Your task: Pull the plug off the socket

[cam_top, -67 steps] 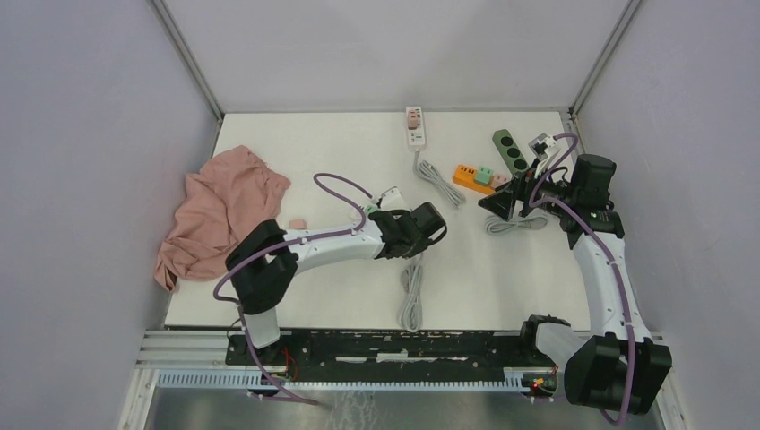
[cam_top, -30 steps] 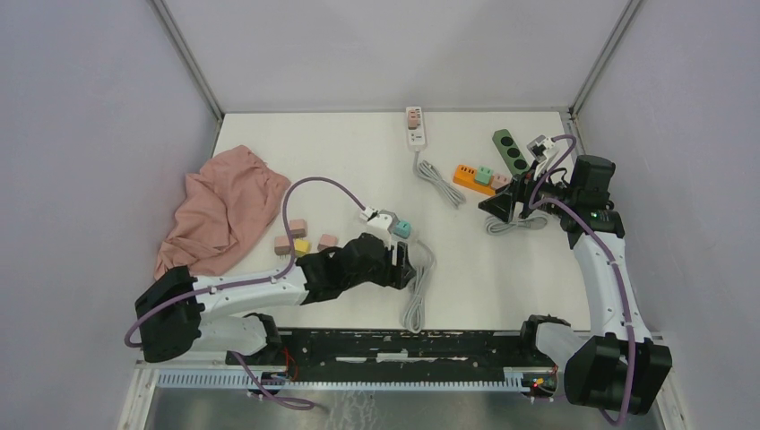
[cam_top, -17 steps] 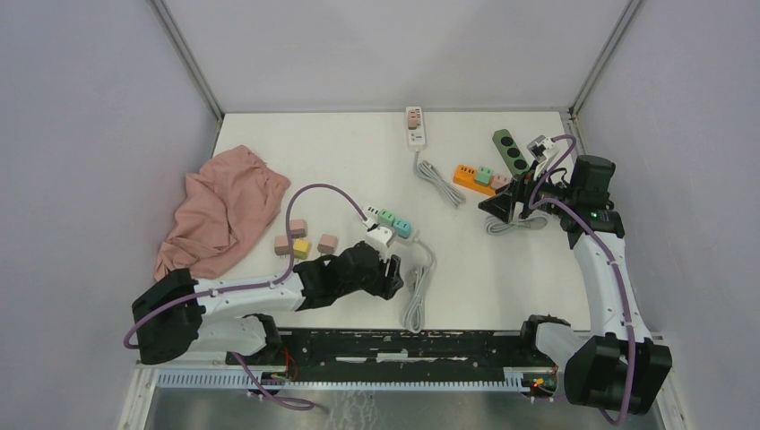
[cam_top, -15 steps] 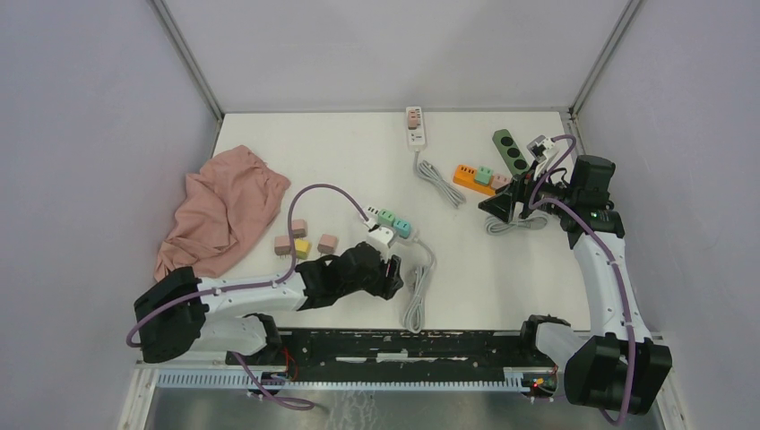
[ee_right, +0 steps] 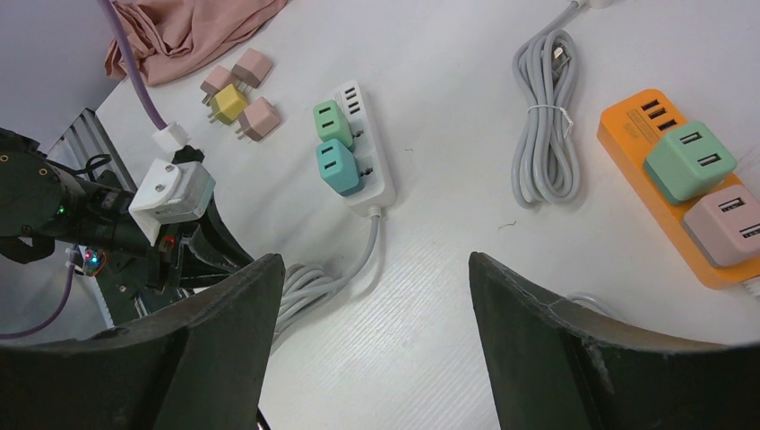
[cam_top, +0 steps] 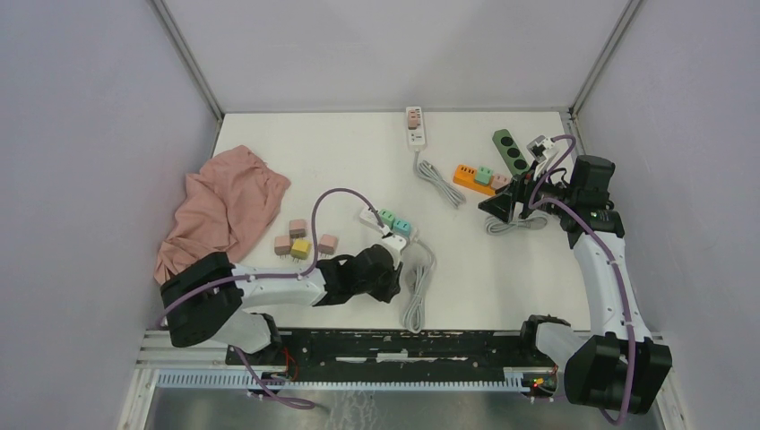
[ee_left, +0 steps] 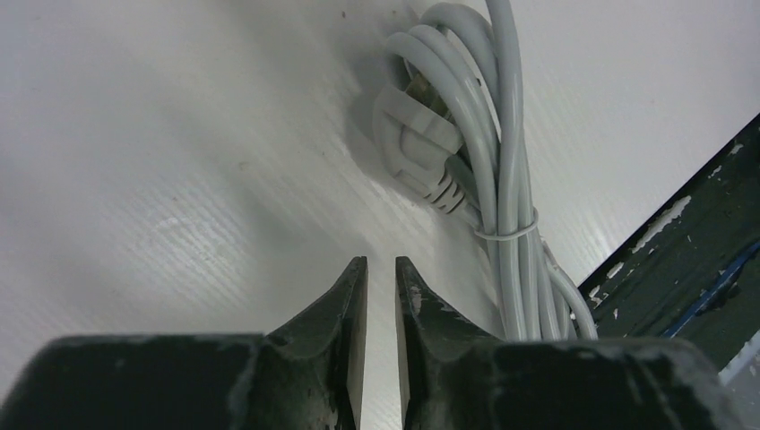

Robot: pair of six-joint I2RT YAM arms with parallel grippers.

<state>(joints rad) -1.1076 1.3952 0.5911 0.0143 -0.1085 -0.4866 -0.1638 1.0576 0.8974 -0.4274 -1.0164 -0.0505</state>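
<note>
Left wrist view: left gripper [ee_left: 381, 267] pressed almost together, empty, low beside the coiled cord [ee_left: 502, 206], probably staged to reach the power strip's [ee_right: 369, 148] teal plug [ee_right: 339, 167]; right gripper [ee_right: 372, 260] spread.

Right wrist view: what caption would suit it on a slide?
Open right gripper hovering well to the right of a white power strip with two plugs seated, four loose plugs nearby.

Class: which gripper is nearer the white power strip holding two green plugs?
Left. The left gripper sits just nearside of the white power strip, by its coiled cable; the right gripper hangs well off to its right, near the orange strip.
</note>
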